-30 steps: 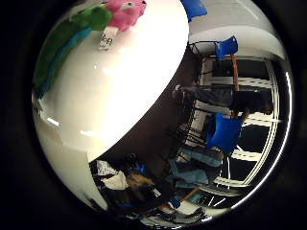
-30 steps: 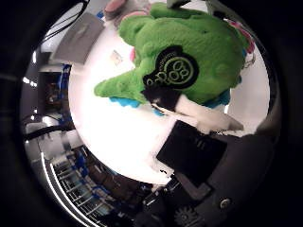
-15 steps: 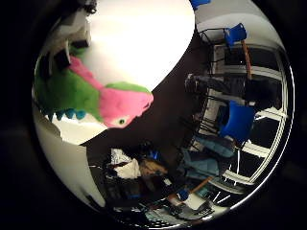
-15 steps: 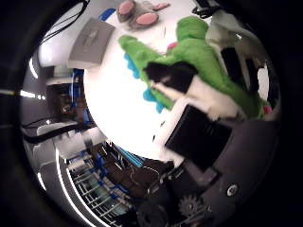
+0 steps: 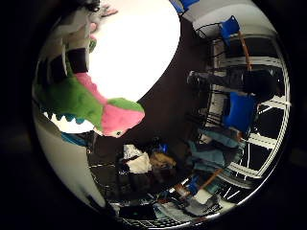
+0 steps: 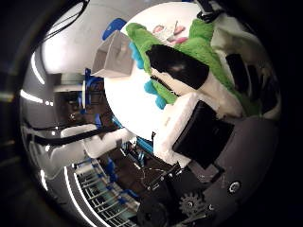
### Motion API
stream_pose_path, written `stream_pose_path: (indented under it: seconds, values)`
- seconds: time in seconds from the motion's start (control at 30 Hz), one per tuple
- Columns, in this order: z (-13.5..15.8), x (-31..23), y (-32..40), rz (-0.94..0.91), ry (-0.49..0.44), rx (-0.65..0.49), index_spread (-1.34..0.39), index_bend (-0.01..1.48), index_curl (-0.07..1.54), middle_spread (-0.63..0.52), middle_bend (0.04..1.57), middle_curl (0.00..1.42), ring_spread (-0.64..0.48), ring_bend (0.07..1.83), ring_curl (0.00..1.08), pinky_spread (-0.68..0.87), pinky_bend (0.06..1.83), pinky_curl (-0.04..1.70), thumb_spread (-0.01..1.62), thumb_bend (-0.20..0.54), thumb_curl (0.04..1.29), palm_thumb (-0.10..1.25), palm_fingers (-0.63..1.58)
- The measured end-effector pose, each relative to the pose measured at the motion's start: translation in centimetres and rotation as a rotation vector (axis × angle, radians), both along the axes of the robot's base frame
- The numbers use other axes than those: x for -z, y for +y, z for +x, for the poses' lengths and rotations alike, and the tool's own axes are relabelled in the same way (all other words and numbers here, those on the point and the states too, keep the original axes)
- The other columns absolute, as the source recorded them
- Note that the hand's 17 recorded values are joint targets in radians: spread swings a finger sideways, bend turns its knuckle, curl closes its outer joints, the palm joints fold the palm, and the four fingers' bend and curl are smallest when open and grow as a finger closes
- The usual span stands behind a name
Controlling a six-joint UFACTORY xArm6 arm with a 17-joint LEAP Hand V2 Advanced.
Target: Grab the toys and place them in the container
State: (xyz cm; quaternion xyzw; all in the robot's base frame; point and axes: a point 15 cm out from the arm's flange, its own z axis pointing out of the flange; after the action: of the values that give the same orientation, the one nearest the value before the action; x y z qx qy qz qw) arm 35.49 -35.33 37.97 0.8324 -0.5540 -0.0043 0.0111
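The plush toy (image 5: 81,103) is bright green, with a pink snout and a row of teal-blue spikes along its edge. The hand (image 6: 189,101) curled round the toy is white and black, with dark grey housing behind. The table (image 5: 136,50) under the toy is plain white. Beside the toy stands a container (image 6: 115,57), pale grey. Just past the toy on the table lies a smaller toy (image 6: 171,32), pale with pink patches. Beyond the table are chairs (image 5: 238,110) in strong blue.

Your hand (image 6: 199,113) has its fingers curled round the green plush dinosaur with pink snout (image 5: 86,103), above the round white table (image 5: 139,52). The grey open container (image 6: 113,56) sits on that table beside your hand.
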Motion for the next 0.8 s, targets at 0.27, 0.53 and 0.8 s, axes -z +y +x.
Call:
stream_pose_path:
  seconds: [0.27, 0.53, 0.8]
  values:
    - [-1.3, -7.0, 4.6, -0.024, -0.067, -0.032, -0.19, 1.15, 0.77, -0.11, 1.41, 0.71, -0.23, 1.33, 0.76, -0.2, 1.24, 0.95, 1.41, -0.008, 0.25, 0.71, 1.12]
    - [0.7, -11.1, 12.8, 0.01, -0.153, -0.079, -0.19, 1.15, 0.77, -0.11, 1.41, 0.69, -0.23, 1.33, 0.77, -0.2, 1.2, 1.01, 1.42, -0.007, 0.24, 0.71, 1.12]
    - [2.8, -11.4, 16.7, 0.012, -0.17, -0.116, -0.2, 0.99, 0.72, -0.14, 1.31, 0.66, -0.23, 1.3, 0.72, -0.28, 1.11, 0.94, 1.39, -0.031, 0.22, 0.58, 1.08]
